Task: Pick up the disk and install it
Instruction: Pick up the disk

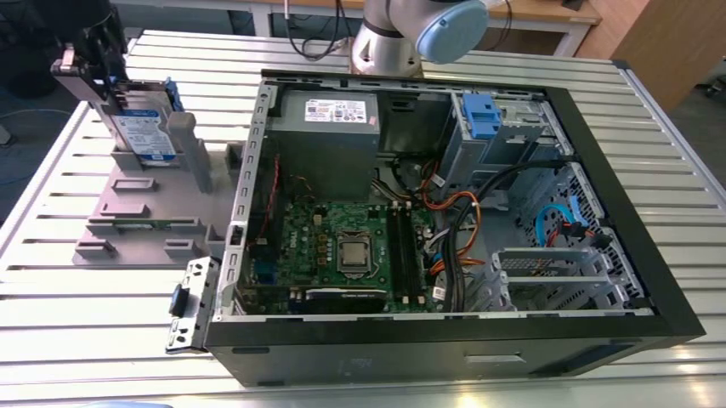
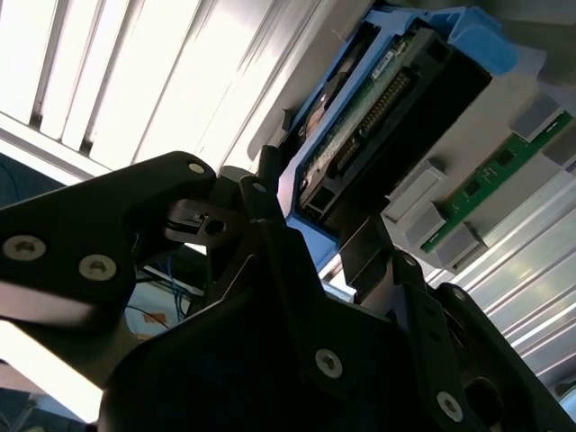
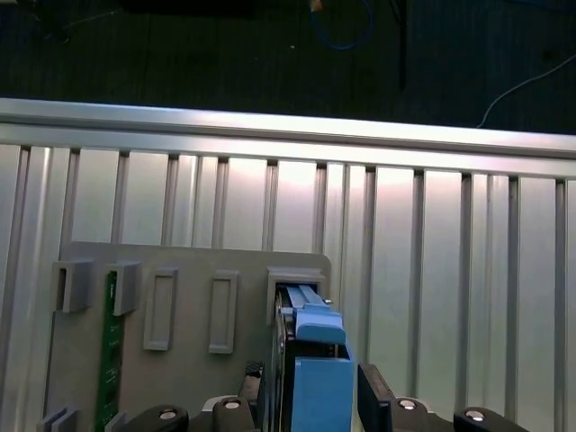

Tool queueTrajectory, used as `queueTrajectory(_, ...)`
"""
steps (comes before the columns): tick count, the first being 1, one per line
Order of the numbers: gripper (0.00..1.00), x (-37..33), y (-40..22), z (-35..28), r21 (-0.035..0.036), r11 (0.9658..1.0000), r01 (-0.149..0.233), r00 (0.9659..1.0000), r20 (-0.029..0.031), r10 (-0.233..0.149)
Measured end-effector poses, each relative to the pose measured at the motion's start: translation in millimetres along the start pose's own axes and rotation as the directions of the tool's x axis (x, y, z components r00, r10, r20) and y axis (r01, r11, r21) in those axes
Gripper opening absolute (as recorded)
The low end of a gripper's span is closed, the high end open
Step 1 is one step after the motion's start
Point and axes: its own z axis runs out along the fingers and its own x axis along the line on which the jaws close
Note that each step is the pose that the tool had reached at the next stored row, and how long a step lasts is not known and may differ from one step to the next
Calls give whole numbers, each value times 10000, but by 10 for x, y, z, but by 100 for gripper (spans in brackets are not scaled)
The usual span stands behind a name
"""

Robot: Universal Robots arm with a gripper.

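Note:
The disk (image 1: pixel 145 134) stands on edge in a slot of the grey holder (image 1: pixel 136 212) at the exterior view's left, its white label with a blue band facing the camera. My gripper (image 1: pixel 85 64) sits over its top end. In both wrist views a black finger (image 3: pixel 373 400) stands at each side of the disk (image 3: pixel 315 342) and its blue bracket. My gripper (image 3: pixel 310 391) is part open around it. The second wrist view shows the disk (image 2: pixel 387 90) from its connector end, between the fingers (image 2: pixel 270 202) of my gripper (image 2: pixel 319 225).
An open computer case (image 1: pixel 635 255) lies on the slatted metal table (image 1: pixel 68 280), with a motherboard (image 1: pixel 352 246), a grey power supply (image 1: pixel 329 127) and a blue drive-bay clip (image 1: pixel 482 115) inside. A green memory stick (image 3: pixel 112 360) sits in another slot of the holder.

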Motion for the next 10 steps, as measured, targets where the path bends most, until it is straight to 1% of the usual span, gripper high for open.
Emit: queueTrajectory(10, 53, -4, 4, 102, 0, 10000, 10, 10000, 0, -10)
